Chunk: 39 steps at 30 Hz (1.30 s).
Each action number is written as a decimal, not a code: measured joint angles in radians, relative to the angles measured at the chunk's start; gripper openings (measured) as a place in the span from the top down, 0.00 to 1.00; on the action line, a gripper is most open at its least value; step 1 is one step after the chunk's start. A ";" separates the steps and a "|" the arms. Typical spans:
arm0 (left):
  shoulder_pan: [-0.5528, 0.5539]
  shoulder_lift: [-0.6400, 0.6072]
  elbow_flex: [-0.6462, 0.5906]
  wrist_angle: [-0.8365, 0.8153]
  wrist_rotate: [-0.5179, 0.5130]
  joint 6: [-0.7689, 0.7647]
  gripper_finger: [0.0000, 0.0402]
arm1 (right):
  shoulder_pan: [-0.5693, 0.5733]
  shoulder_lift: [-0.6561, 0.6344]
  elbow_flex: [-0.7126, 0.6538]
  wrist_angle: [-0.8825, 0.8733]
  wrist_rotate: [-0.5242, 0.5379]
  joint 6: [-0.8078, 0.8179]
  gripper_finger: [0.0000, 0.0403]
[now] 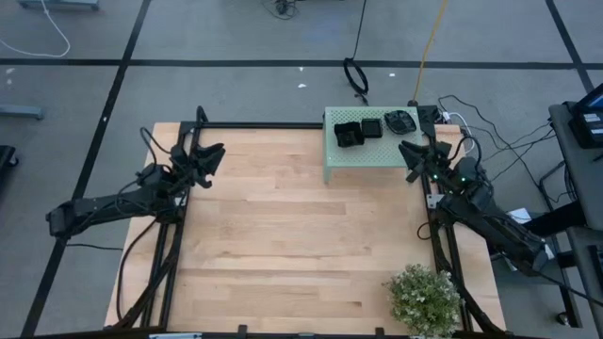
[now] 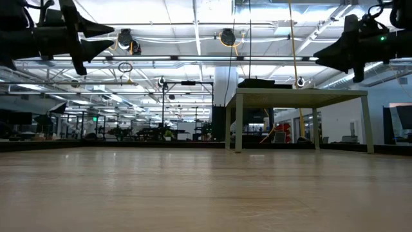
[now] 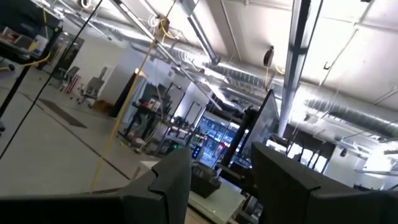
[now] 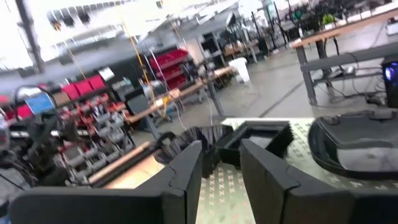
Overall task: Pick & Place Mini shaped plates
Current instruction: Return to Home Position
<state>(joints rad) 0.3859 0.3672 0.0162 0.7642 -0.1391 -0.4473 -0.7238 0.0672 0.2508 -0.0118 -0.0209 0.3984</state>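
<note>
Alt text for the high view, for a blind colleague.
Glossy black plates sit on a pale green perforated stand at the far edge of a wooden table. The left claw and right claw hang open at its sides; a bushy green plant occupies one corner.

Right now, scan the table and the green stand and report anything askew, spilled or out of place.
Nothing stands out. The black plates sit in three groups on the green stand, none fallen off it. No debris lies around the plant. The left claw and the right claw hang open, holding nothing.
</note>
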 joint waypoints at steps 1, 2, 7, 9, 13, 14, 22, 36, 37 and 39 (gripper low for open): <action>0.000 0.000 0.000 -0.001 0.000 0.002 0.58 | 0.000 -0.001 -0.016 0.036 0.000 0.007 0.76; 0.000 -0.001 0.000 0.000 0.000 0.006 0.58 | 0.000 -0.002 -0.032 0.070 0.000 0.012 0.76; 0.000 -0.001 0.000 -0.003 0.000 0.022 0.58 | 0.000 -0.002 -0.119 0.210 0.000 0.059 0.76; 0.000 0.000 0.000 -0.004 0.000 0.023 0.58 | 0.000 -0.002 -0.157 0.268 -0.001 0.089 0.76; 0.000 0.000 0.000 -0.004 0.000 0.024 0.58 | 0.000 -0.003 -0.216 0.401 -0.002 0.137 0.76; 0.000 0.000 0.000 -0.004 0.000 0.025 0.58 | 0.000 -0.003 -0.224 0.420 -0.001 0.142 0.76; 0.000 0.000 0.000 -0.007 0.001 0.144 0.58 | 0.000 -0.002 -0.232 0.432 -0.073 0.134 0.76; 0.000 0.000 0.000 -0.216 0.003 0.236 0.58 | 0.000 -0.001 -0.234 0.299 -0.297 0.264 0.76; 0.000 0.000 0.000 -0.228 0.003 0.236 0.58 | 0.000 -0.001 -0.234 0.300 -0.295 0.264 0.76; 0.000 0.000 0.000 -0.241 0.003 0.235 0.58 | 0.000 -0.001 -0.234 0.310 -0.295 0.246 0.76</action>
<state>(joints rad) 0.3856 0.3672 0.0162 0.5232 -0.1364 -0.2118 -0.7235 0.0662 0.0166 0.2981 -0.3156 0.6441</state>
